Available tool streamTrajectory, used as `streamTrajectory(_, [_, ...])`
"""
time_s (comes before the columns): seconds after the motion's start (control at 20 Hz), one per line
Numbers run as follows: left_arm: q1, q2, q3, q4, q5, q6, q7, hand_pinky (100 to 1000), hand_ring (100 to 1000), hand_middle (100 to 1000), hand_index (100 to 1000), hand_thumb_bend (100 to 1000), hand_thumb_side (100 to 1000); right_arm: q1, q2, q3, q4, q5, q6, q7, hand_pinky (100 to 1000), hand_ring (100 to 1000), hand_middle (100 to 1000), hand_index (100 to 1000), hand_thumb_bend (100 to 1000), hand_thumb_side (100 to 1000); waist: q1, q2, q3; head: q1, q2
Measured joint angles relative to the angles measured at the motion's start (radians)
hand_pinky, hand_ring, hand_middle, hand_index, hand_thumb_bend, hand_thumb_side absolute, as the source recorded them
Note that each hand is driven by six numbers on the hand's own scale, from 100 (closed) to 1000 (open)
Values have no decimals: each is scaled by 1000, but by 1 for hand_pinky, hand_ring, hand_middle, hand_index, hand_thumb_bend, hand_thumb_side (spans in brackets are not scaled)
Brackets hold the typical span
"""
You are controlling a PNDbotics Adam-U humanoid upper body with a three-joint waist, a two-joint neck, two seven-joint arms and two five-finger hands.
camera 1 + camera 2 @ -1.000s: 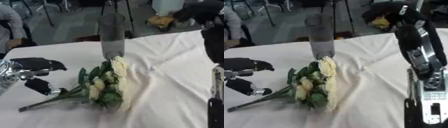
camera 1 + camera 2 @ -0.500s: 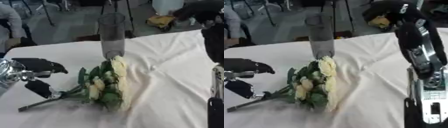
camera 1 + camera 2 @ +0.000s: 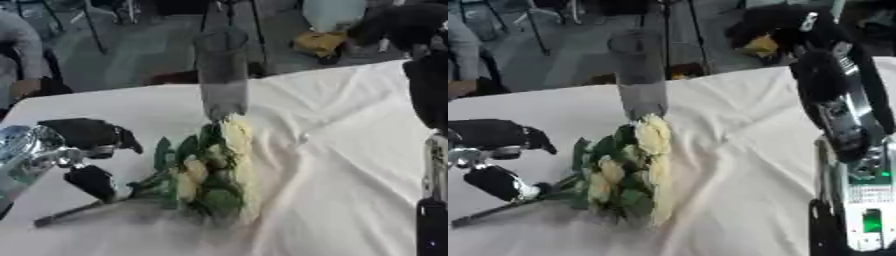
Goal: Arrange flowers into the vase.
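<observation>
Near the table's [image 3: 350, 150] left edge, the robot's left hand [image 3: 83, 150] hovered with fingers open, thumb just beside the stems of the cream bouquet [image 3: 627, 170], not gripping. Flowers lay flat mid-table before the upright glass vase [image 3: 221, 70]. The right hand [image 3: 776, 25] hung at the far right, its fingers unreadable.

We cannot tell whether the left hand [image 3: 83, 155] touches the bouquet [image 3: 627, 170] stems; blur smears them. Right hand [image 3: 776, 25], far right: fingers unreadable. Vase [image 3: 221, 70] contents unclear.
</observation>
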Motion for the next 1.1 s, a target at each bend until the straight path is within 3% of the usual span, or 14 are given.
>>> streamTrajectory(0.5, [1, -69, -41, 156, -71, -34, 134, 798, 841, 882, 954, 314, 729, 0, 0, 0, 0, -3, 3, 3, 740, 712, 594, 817, 204, 1000, -1, 6, -4, 4, -1])
streamTrajectory(1.1, [15, -73, -35, 181, -71, -32, 110, 818, 870, 934, 1000, 275, 757, 0, 0, 0, 0, -8, 4, 5, 740, 712, 593, 818, 203, 1000, 0, 7, -2, 5, -5])
